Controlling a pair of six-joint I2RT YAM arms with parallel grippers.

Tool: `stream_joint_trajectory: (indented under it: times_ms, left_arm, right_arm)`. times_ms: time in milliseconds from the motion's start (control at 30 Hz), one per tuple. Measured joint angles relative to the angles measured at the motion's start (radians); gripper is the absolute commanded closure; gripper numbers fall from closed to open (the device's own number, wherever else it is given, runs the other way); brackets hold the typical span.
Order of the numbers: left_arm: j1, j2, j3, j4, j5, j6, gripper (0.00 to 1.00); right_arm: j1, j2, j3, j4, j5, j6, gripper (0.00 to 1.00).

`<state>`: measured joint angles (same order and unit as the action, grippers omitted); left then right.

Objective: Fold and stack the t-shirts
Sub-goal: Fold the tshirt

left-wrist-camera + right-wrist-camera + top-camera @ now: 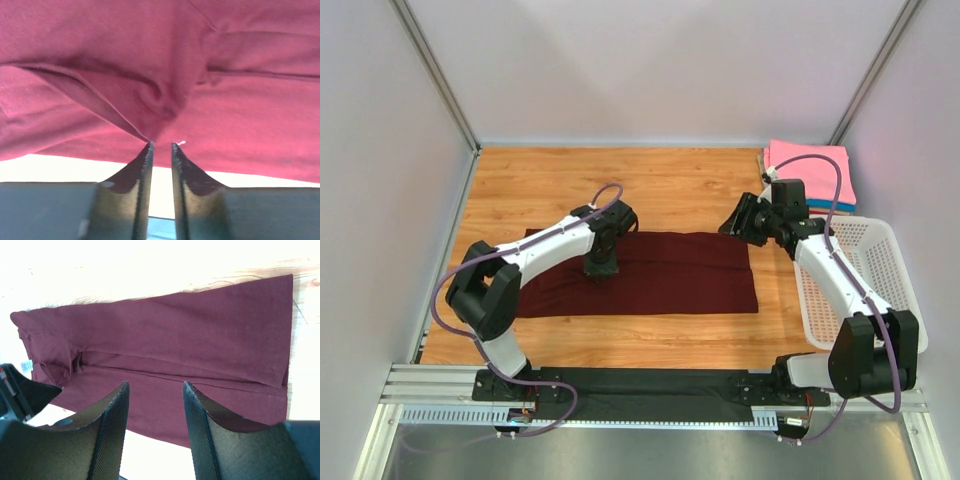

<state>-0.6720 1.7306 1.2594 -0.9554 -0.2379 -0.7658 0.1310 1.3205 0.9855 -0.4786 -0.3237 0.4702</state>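
- the maroon t-shirt [650,275] lies flat across the middle of the table [670,190], brought in to a long band. a lengthwise fold edge runs along it in the right wrist view, and its small neck label [26,365] shows near one end.
- judging from that shape, the side folds are done and the crosswise fold is not yet made.
- the left gripper [161,145] points straight down onto the band, left of its middle, with its tips at a raised pucker of cloth. its jaws stand a narrow slit apart with no cloth between them, so nothing is pinched. the pucker suggests this is a spot where the layers were gathered or pressed flat.
- the right gripper [155,385] hangs over the shirt's far right corner, clear of the cloth, with its jaws well apart and nothing in them. that puts it in a good place to come down on the right end for the crosswise fold.
- the stack of folded tees [808,170] sits in the far right corner, well apart from the maroon one, pink on top with a blue edge beneath. this shirt probably goes there once folded.
- the white basket [865,280] stands along the right side, beside the right arm and just nearer than the stack.
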Motion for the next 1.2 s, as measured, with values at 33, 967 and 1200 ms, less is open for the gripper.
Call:
stream_joint_trajectory:
  times_ms: [33, 967, 1200]
  left_arm:
    - [-0.01, -0.01, -0.003, 0.004, 0.001, -0.002, 0.69]
    - [0.835, -0.297, -0.379, 0.296, 0.527, 0.208, 0.58]
    - [0.824, -0.364, -0.394, 0.307, 0.455, 0.195, 0.53]
  right_arm:
    - [0.003, 0.002, 0.0, 0.0, 0.0, 0.0, 0.5]
    - [0.68, 0.784, 0.644, 0.053, 0.108, 0.25, 0.71]
    - [0.706, 0.985, 0.816, 0.079, 0.057, 0.209, 0.72]
